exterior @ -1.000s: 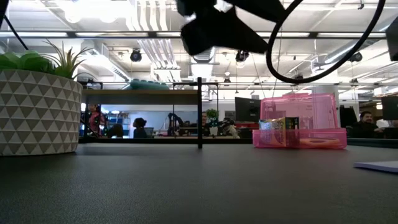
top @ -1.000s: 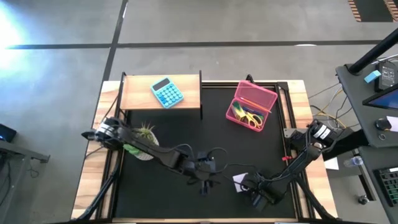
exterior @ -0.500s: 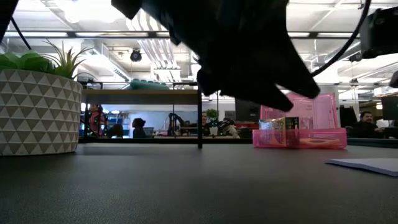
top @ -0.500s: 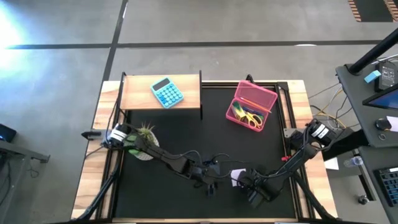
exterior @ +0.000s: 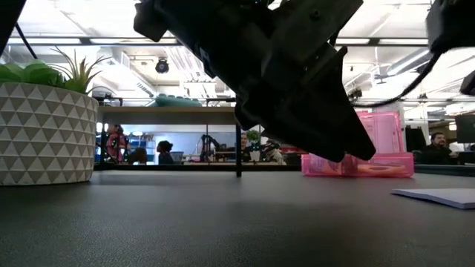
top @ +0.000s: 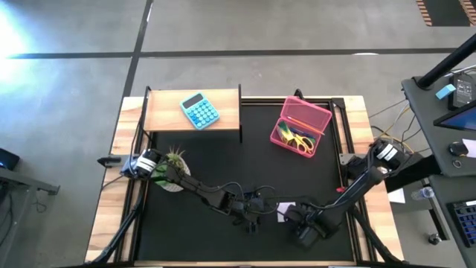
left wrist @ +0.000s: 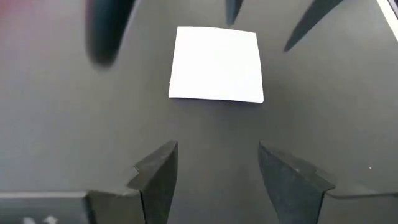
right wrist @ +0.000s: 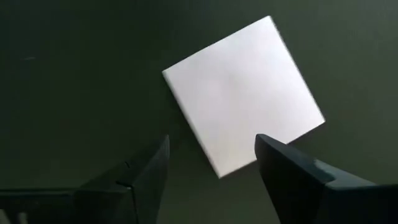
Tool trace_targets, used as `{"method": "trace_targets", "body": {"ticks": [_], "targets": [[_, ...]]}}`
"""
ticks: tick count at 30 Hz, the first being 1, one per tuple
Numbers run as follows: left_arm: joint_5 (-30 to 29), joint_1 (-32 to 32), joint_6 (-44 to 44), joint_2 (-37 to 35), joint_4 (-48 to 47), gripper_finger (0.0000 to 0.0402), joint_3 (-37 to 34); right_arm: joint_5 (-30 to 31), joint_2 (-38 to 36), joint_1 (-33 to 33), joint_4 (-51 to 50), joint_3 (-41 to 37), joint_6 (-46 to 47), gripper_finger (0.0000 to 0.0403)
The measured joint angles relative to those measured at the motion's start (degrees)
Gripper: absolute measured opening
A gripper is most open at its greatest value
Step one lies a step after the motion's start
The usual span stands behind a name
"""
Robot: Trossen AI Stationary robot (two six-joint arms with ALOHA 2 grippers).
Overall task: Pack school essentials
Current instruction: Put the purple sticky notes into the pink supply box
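High view hides most of the note pad [top: 283,212] between both spread, empty tools: left [top: 253,220], right [top: 291,217].

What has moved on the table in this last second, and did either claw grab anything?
Both arms closed in on the note pad near the table's front edge: the left gripper slid right towards it, the right gripper slid left. Both are open and hold nothing. The pad lies flat; the pink case, calculator and potted plant stayed put.
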Motion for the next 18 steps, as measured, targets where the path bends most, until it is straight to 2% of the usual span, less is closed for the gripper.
{"method": "trace_targets", "body": {"ticks": [6,14,18], "targets": [[-0.44,0.05,-0.04,0.01,0.48,0.0205,0.00,0.09,-2.92,1.01,-0.34,-0.06,0.61,0.0223],[-1.92,0.06,1.02,0.02,2.61,0.0205,0.00,-3.90,-1.68,1.23,-2.10,-1.39,-5.33,0.0223],[-3.78,0.06,1.07,0.02,5.61,0.0205,0.00,-4.04,-1.63,1.23,-1.90,-3.38,-6.08,0.0223]]}}
